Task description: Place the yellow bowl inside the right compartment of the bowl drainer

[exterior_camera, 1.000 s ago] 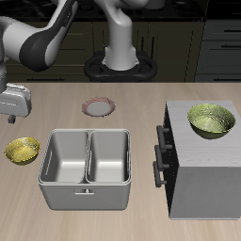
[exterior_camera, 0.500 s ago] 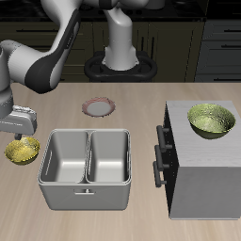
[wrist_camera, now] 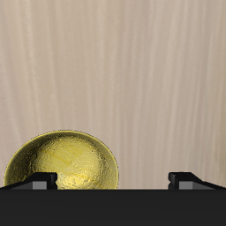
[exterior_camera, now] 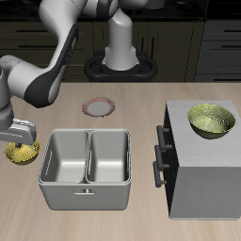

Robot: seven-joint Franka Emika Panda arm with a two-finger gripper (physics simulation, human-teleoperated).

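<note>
The yellow bowl (exterior_camera: 22, 153) is small, shiny and golden, and it rests on the table beside the bowl drainer (exterior_camera: 85, 186), a grey metal tub with two bins. The right compartment (exterior_camera: 110, 156) holds nothing. My gripper (exterior_camera: 19, 140) hangs open just above the bowl and partly hides it in the exterior view. In the wrist view the yellow bowl (wrist_camera: 62, 163) lies close below, off-centre under my gripper (wrist_camera: 113, 179). One of the fingertips (wrist_camera: 40, 180) is over the bowl and the other stands over bare table. Nothing is between them.
A big grey box (exterior_camera: 202, 179) with dark handles (exterior_camera: 160, 155) stands on the drainer's other side. A larger greener-yellow bowl (exterior_camera: 212, 121) sits on its top. A pinkish ring-shaped dish (exterior_camera: 99, 105) lies farther back, near the robot's base (exterior_camera: 120, 68).
My gripper has come down over the last second, from well above the table to just over the yellow bowl. The bowl and drainer have not moved.
</note>
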